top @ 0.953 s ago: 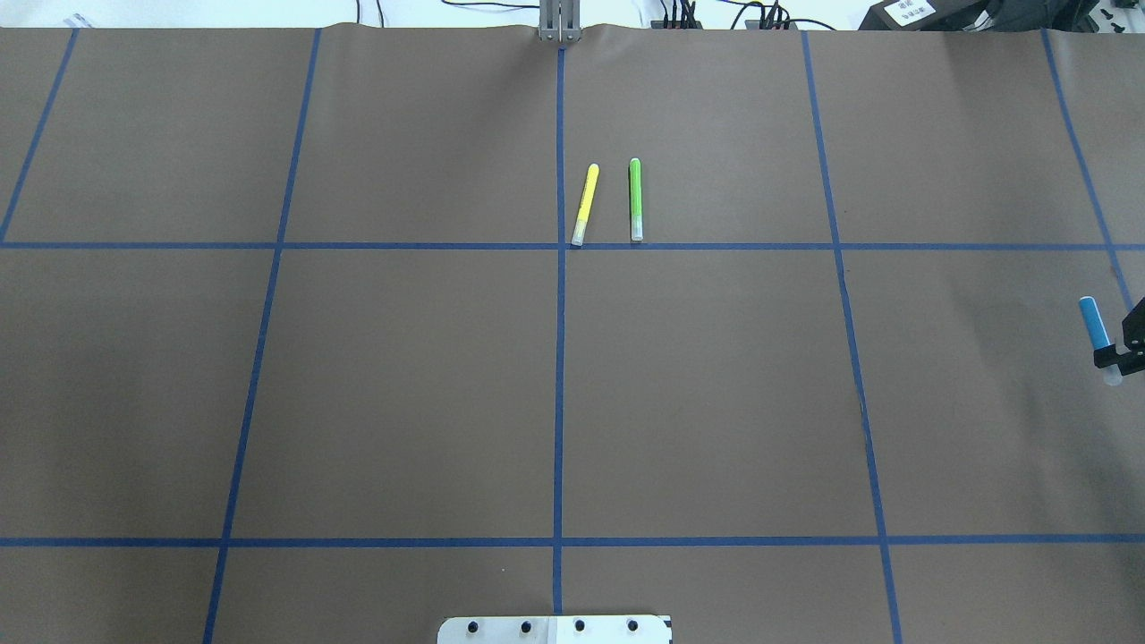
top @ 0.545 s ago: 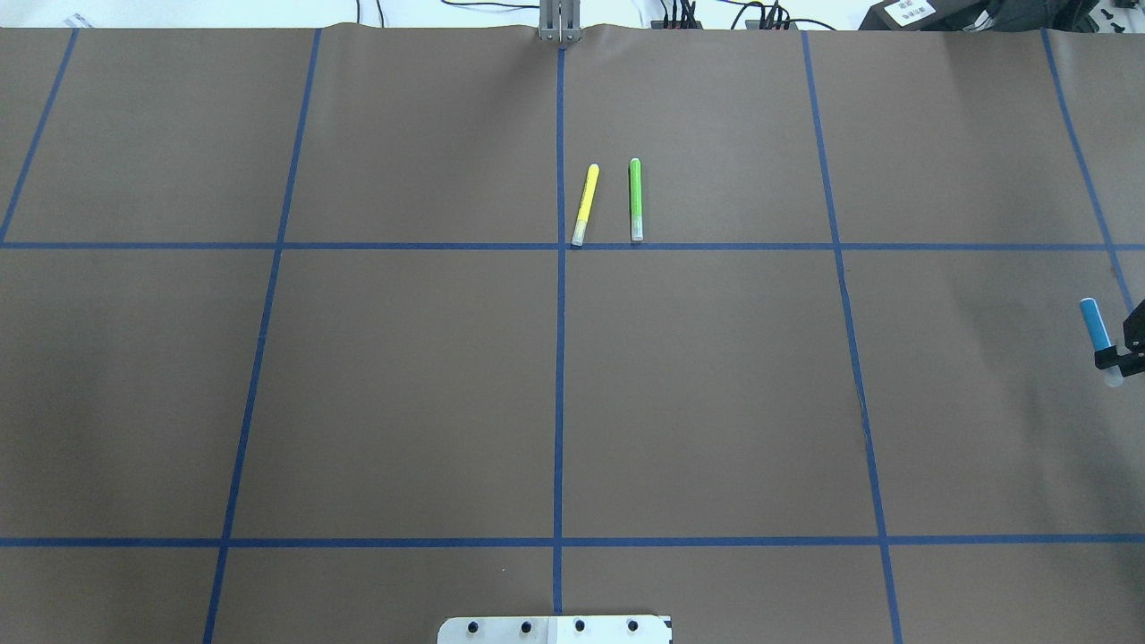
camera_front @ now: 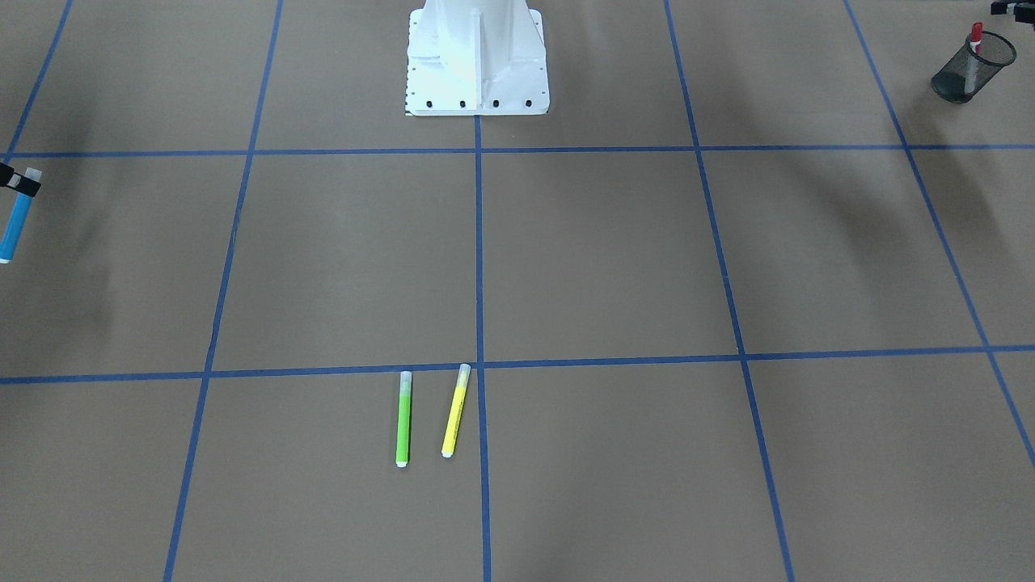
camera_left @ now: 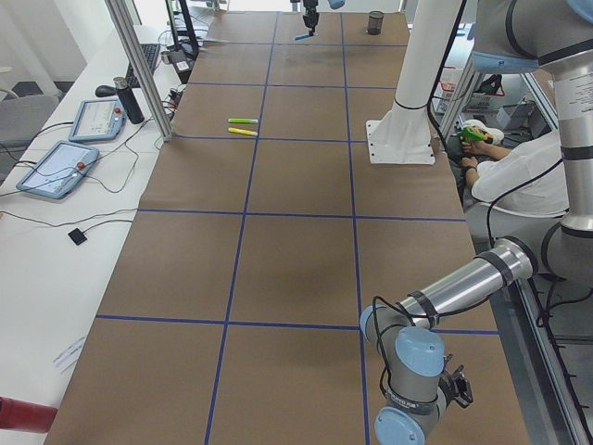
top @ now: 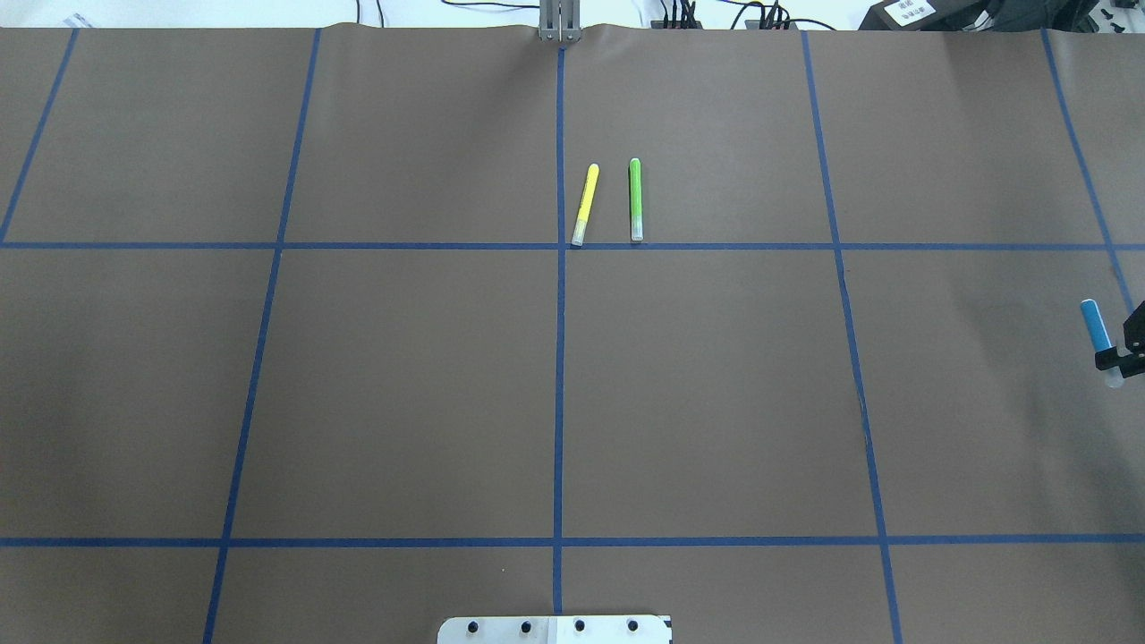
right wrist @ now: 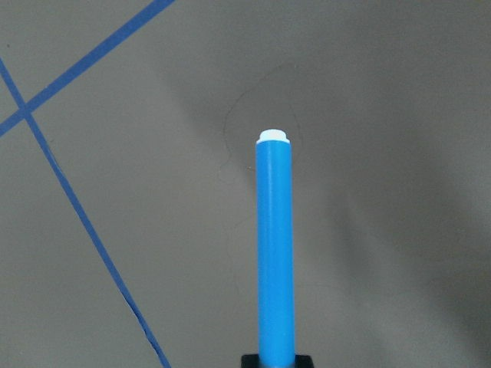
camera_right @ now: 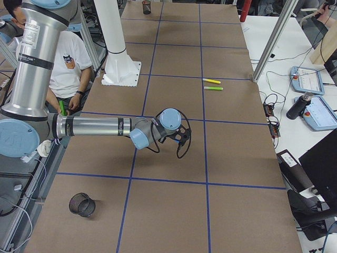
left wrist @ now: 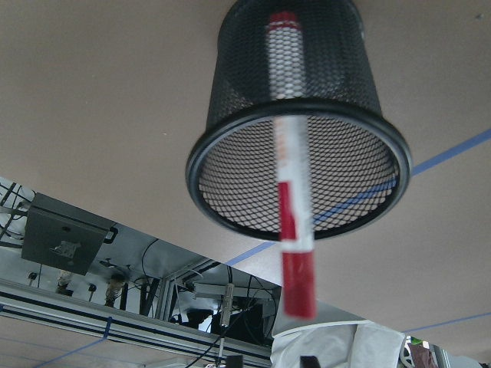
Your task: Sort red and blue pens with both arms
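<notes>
right jaws clamp the blue pen (top: 1093,324); yellow marker (top: 585,205) lies beside green marker (top: 635,199).

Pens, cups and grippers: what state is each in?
blue pen: gripped in the right gripper.
right gripper: jaws shut on the blue pen.
red pen: loose, standing in the mesh cup.
left gripper: apart from the red pen; jaws unclear.
green marker: lying flat.
yellow marker: lying flat beside it, apart.
second mesh cup: upright, looks empty.
</notes>
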